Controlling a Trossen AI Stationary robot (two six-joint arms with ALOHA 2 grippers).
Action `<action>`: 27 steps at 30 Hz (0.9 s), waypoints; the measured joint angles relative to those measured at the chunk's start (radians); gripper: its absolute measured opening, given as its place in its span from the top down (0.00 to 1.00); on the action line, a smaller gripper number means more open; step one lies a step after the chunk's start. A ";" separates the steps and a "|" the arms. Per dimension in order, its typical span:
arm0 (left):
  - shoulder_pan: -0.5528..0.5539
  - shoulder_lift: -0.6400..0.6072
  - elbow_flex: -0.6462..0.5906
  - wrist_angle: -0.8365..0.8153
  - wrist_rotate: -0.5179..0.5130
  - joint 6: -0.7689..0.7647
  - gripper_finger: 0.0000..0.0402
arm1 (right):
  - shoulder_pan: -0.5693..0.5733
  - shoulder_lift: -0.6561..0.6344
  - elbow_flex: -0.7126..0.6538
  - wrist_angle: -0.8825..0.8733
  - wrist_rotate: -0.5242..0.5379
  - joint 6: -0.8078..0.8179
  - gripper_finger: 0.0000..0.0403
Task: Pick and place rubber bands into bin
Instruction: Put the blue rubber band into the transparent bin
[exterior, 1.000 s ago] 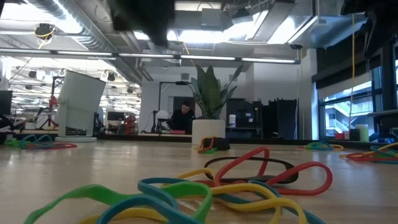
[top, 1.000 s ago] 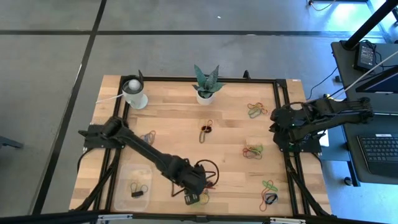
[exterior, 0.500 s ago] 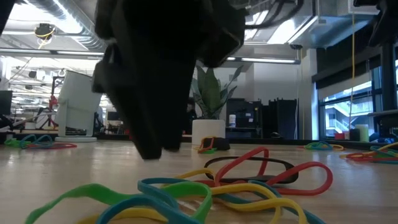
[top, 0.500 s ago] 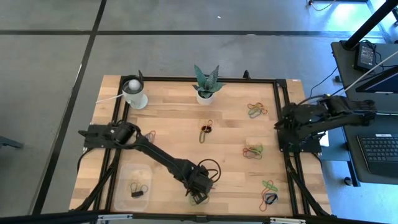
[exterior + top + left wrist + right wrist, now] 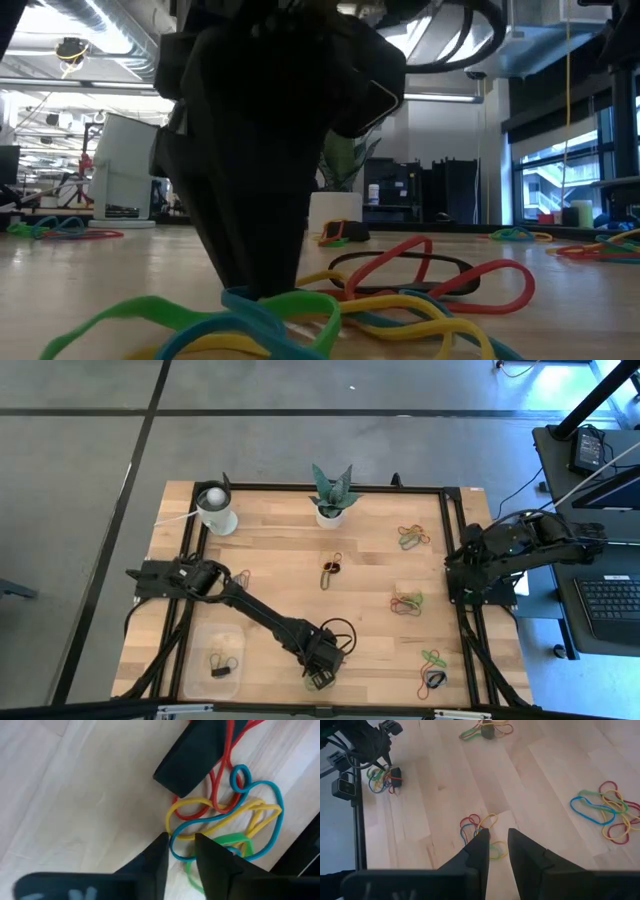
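— Rubber bands [image 5: 225, 825] lie tangled on the table's [image 5: 280, 570] front edge, beside the bin [image 5: 217, 653].
— And the left gripper [image 5: 180, 851]?
— Its fingers stand a little apart, tips down on the pile — nothing clamped.

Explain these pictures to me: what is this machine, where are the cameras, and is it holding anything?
Two robot arms work at a wooden table. One camera looks down from above, one sits at table height, and one rides on each wrist. The left gripper is down on a pile of rubber bands near the front edge, its fingers slightly apart over a blue band; nothing is lifted yet. The right gripper waits at the right edge, holding nothing. More band piles are scattered about. A clear bin front left already holds a few. A plant and white cup stand at the back.
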 joint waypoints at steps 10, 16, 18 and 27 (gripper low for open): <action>-0.004 0.003 0.033 -0.050 0.003 0.013 0.99 | 0.000 0.000 0.000 0.024 0.003 -0.036 0.82; -0.015 0.001 0.171 -0.189 0.001 0.029 1.00 | 0.000 0.001 0.000 0.024 0.024 -0.051 0.82; -0.019 0.000 0.227 -0.259 -0.027 0.043 0.99 | 0.000 0.001 0.000 0.024 0.031 -0.052 0.82; -0.034 -0.006 0.422 -0.347 -0.205 0.076 0.99 | 0.000 0.001 0.000 0.024 0.036 -0.055 0.82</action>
